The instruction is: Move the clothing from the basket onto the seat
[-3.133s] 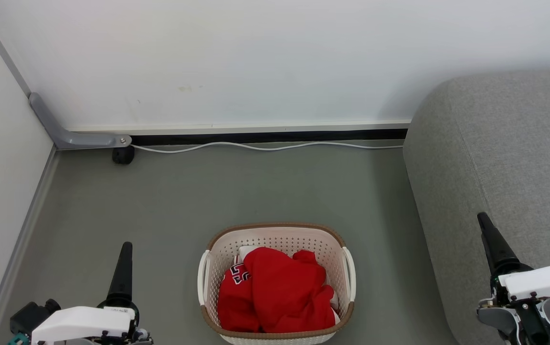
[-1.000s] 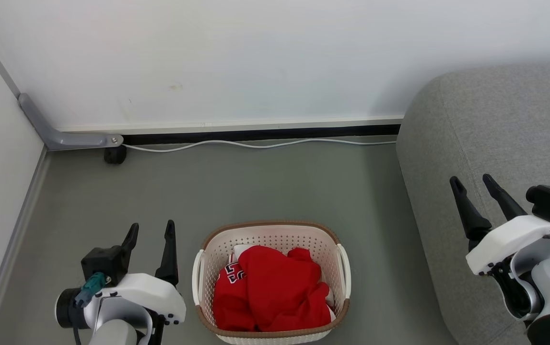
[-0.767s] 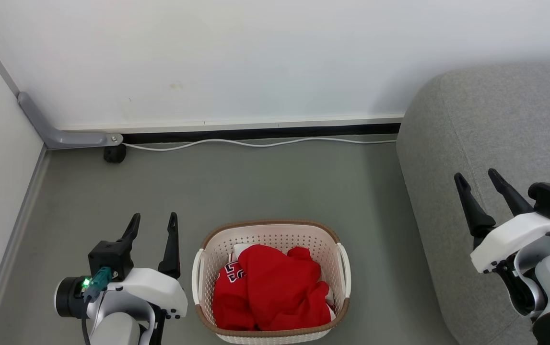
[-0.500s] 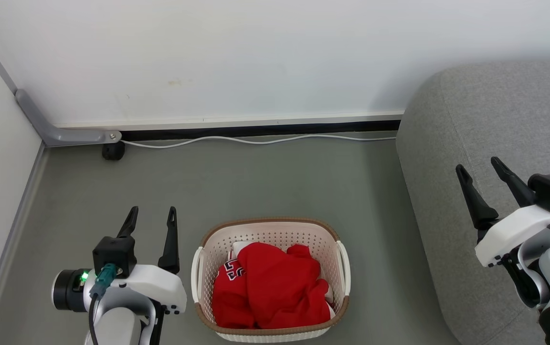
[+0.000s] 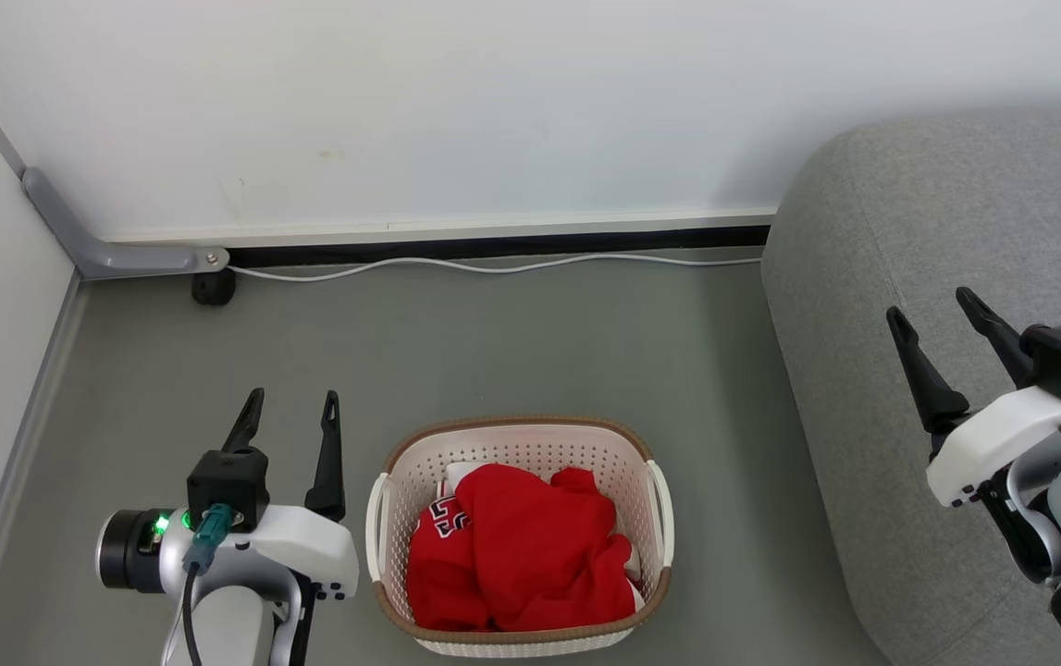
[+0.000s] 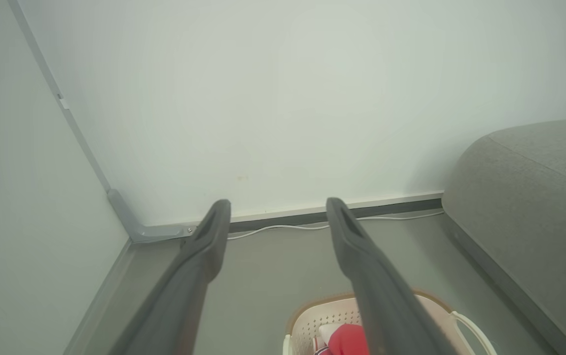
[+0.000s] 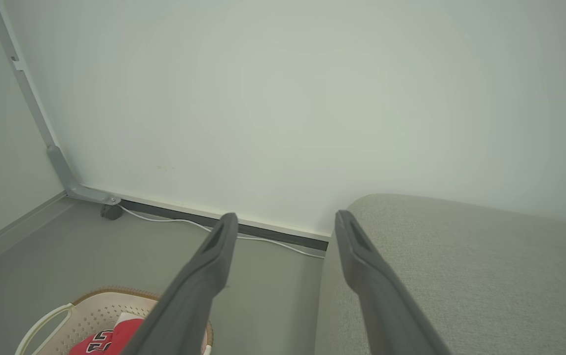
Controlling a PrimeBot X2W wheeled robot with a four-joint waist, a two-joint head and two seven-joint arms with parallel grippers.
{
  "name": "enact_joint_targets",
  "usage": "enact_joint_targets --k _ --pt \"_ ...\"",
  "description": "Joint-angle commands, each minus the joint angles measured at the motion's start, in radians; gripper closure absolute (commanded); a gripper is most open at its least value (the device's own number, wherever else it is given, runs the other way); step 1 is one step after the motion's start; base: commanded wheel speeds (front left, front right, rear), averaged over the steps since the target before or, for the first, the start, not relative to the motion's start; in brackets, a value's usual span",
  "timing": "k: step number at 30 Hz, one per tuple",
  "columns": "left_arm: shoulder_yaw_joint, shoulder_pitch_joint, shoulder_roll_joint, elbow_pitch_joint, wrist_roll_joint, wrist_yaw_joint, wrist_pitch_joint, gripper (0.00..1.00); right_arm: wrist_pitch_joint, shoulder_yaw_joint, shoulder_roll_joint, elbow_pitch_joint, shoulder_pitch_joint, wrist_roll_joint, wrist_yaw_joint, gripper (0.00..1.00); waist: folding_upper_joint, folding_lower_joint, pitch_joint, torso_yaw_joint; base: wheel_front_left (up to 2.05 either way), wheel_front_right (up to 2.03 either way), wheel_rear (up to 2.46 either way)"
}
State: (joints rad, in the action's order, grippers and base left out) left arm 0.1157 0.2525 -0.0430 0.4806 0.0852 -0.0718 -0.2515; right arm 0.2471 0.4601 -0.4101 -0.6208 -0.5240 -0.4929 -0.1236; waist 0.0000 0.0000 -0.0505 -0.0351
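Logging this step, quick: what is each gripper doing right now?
Left gripper: open, holding nothing.
Right gripper: open, holding nothing.

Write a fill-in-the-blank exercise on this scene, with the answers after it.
1. The red clothing lies ____ the laundry basket.
2. The left tool and the right tool both have their fingers ____.
3. In the head view, the grey sofa stands on the basket's ____ side.
Missing words: inside; open; right.
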Motion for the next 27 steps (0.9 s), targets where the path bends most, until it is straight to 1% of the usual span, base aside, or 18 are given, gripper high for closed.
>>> enact_joint_targets --k 1,8,12,19,20,27 --pt "-0.036 0.042 -0.01 -0.021 0.007 -0.002 -0.01 0.0 0.015 0.006 -0.02 0.019 -0.017 -0.001 -0.007 0.0 0.0 0.0 -0.002 -0.001 0.0 0.0 0.0" --pt "-0.04 0.041 -0.008 -0.024 0.03 -0.004 -0.01 0.0 0.015 -0.004 -0.026 0.032 -0.016 -0.006 -0.007 0.0 0.0 0.0 -0.02 -0.003 0.0 0.0 0.0" --pt "-0.019 0.046 -0.008 -0.031 0.06 -0.016 -0.01 0.0 0.015 -0.012 -0.035 0.049 -0.021 -0.01 -0.007 0.0 0.0 0.0 -0.047 -0.006 0.0 0.0 0.0" --pt "0.049 0.069 -0.007 -0.057 0.116 -0.066 -0.01 0.0 0.015 -0.064 -0.059 0.105 -0.026 -0.039 -0.007 0.0 0.0 0.0 -0.131 -0.008 0.0 0.0 0.0" --pt "0.049 0.069 -0.007 -0.057 0.116 -0.066 -0.01 0.0 0.015 -0.064 -0.059 0.105 -0.026 -0.039 -0.007 0.0 0.0 0.0 -0.131 -0.008 0.0 0.0 0.0" --pt "0.134 0.108 -0.007 -0.085 0.154 -0.132 -0.01 0.0 0.015 -0.134 -0.083 0.185 -0.019 -0.089 -0.007 0.0 0.0 0.0 -0.241 -0.006 0.0 0.0 0.0"
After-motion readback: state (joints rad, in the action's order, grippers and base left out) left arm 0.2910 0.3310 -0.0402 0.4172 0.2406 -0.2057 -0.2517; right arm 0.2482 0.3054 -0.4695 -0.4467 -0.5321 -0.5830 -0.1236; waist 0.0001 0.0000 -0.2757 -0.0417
